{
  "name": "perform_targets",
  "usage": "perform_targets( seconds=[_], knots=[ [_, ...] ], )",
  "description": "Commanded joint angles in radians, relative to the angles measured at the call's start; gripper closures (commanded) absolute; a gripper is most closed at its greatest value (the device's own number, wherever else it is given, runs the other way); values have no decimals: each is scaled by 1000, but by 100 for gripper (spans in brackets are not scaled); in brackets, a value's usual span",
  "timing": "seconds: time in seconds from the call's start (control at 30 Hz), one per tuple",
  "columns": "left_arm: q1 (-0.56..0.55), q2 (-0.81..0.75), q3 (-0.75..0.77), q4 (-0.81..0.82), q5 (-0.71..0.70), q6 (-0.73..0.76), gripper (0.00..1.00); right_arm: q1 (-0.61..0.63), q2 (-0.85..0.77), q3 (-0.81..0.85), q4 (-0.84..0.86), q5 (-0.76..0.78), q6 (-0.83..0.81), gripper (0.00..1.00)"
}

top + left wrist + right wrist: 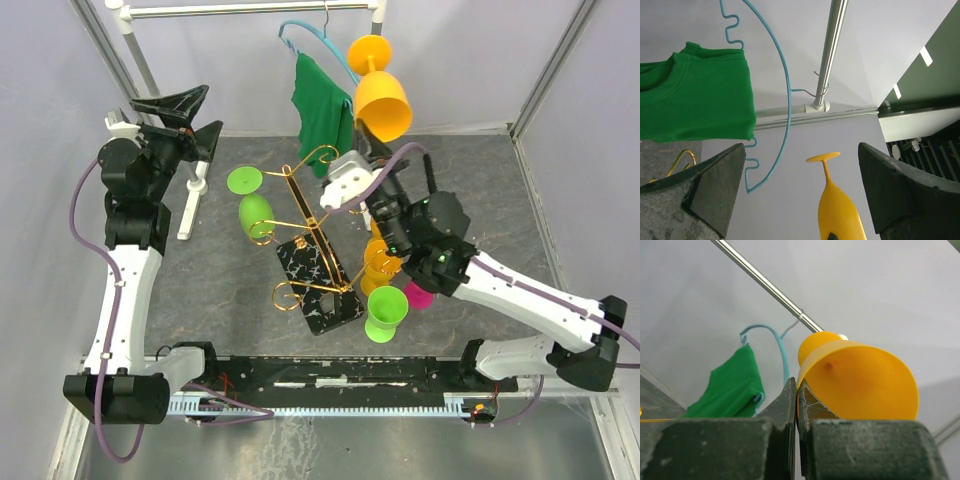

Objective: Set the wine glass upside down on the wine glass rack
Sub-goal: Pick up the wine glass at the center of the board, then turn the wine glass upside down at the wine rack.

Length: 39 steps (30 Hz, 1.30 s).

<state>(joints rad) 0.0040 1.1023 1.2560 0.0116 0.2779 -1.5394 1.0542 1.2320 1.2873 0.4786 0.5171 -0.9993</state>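
The right gripper (797, 395) is clamped tight on the rim of the orange wine glass (383, 105), holding it in the air beyond the rack (312, 232), toward its right side, with the foot pointing away from the fingers. The left gripper (195, 120) hangs to the left of the rack, jaws spread wide and empty. A green glass (255, 212) hangs on the rack's left arm.

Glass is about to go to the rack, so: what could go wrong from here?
The right tool is shut on just the rim of the orange wine glass; it may pivot or slip. The glass looks close to the green shirt and could snag. A green glass already hangs on the wine glass rack; a bump may dislodge it.
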Motion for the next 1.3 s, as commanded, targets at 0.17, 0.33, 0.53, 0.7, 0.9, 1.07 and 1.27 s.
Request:
perform_targets(
  seconds=[0.17, 0.33, 0.53, 0.7, 0.9, 1.07, 1.27],
  knots=[
    [-6, -65, -50, 116, 72, -90, 4, 90, 43, -8, 177, -155, 174, 99],
    [-13, -106, -99, 142, 85, -115, 7, 152, 142, 18, 222, -149, 184, 99],
    [-29, -131, -130, 155, 87, -142, 10, 203, 278, 75, 319, -87, 101, 99],
    [-36, -150, -149, 157, 92, -154, 11, 234, 373, 122, 401, -67, 44, 99],
    [-50, -167, -164, 112, 84, -120, 11, 254, 463, 175, 475, -48, -27, 99],
    [-59, -176, -187, 104, 74, -113, 12, 260, 457, 175, 442, -81, 22, 99],
    [-60, -176, -190, 112, 73, -115, 17, 278, 442, 163, 364, -133, 95, 99]
  ],
)
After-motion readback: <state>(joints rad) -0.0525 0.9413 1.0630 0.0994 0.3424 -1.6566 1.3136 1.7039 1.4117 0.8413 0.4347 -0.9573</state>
